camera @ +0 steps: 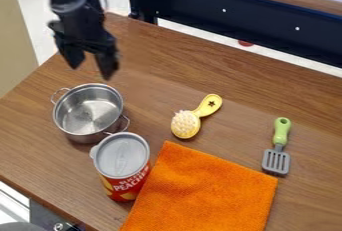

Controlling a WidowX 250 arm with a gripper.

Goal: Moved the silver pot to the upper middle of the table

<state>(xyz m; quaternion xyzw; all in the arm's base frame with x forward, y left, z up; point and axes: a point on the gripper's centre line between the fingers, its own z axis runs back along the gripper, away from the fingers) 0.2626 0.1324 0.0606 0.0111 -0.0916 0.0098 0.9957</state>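
On the worktop, the silver pot sits near the upper-left edge, its handles running upper left to lower right. The hand, fingers spread, hangs above toward the top corner; the pot lies down-frame of it. Count: one orange cloth, one pot, one can, one brush, one spatula.

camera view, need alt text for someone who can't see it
An open black robot pincer hangs just beyond a silver two-handled pot at the left of a wooden table. Nearer stand a red can and a flat orange cloth; farther right lie a yellow brush and a green-handled spatula.
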